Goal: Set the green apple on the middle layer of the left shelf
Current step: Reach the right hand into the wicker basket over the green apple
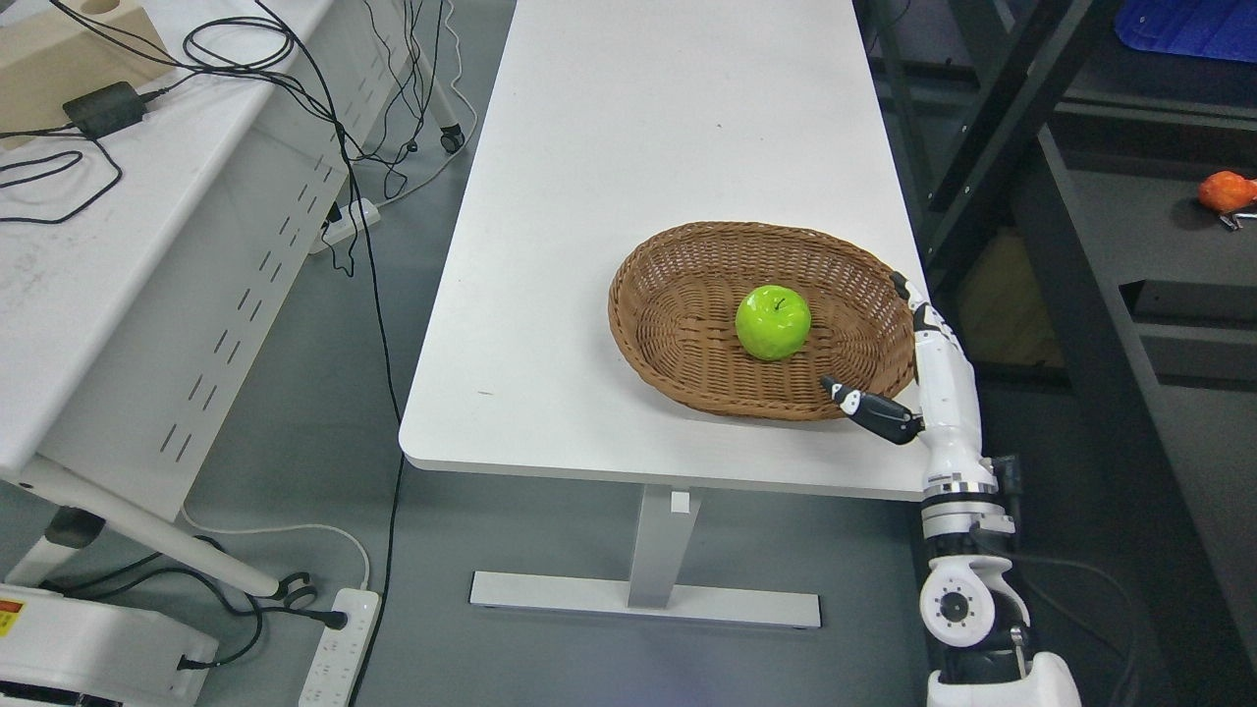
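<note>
A green apple (773,322) lies in the middle of an oval wicker basket (668,324) on the white table (609,196). My right hand (908,358) is at the basket's right rim, to the right of the apple and apart from it. Its fingers are straight and spread, the thumb (869,407) pointing left over the basket's near rim, and it holds nothing. The left arm is out of view. A dark shelf unit (1110,245) stands at the right of the picture.
An orange object (1225,190) lies on the dark shelf at the far right. A white desk (147,216) with cables and a black adapter (103,108) stands at the left. Power strips (339,648) and cables lie on the floor between the tables.
</note>
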Controlling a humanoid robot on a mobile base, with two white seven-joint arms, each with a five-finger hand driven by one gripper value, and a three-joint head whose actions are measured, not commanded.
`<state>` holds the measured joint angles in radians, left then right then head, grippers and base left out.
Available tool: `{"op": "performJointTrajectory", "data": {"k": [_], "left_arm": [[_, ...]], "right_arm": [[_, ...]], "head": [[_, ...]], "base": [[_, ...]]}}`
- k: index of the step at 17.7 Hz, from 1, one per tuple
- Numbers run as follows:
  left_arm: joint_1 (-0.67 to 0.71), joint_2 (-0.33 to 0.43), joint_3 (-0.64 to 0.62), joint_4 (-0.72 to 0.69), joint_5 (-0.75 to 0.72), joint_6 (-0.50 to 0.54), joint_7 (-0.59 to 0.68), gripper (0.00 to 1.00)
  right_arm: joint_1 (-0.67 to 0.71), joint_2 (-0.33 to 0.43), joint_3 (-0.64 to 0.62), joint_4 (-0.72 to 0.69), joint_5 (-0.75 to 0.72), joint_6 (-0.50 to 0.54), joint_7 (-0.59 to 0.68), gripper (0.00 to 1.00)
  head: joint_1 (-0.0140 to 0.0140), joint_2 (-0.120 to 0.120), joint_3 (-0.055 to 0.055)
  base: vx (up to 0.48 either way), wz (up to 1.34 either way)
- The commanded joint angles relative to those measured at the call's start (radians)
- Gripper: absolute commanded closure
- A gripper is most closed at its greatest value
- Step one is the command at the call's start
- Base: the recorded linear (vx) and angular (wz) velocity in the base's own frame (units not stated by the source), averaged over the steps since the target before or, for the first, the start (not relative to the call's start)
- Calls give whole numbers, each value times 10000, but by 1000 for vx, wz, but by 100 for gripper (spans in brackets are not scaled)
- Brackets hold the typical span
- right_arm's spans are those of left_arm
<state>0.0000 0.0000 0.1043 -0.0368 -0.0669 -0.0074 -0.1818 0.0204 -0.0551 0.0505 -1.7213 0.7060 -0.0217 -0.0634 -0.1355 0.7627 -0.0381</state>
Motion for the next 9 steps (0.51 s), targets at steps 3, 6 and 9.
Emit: {"op": "performJointTrajectory", "data": {"k": [3, 6, 9], "left_arm": [[-214, 175, 0, 0, -6, -3, -8, 0], [-214, 175, 0, 0, -6, -3, -8, 0], [-214, 175, 0, 0, 9, -3, -8, 0]], "right_arm": [[-235, 376, 415, -13, -418, -1006, 143, 5], [-342, 376, 477, 2, -326, -1118, 510, 5], [-694, 77, 599, 33, 25, -1118, 802, 5]], "head": [[0, 0, 0], [0, 0, 0], [0, 0, 0]], "base": [[103, 7], [89, 0], [75, 0]]}}
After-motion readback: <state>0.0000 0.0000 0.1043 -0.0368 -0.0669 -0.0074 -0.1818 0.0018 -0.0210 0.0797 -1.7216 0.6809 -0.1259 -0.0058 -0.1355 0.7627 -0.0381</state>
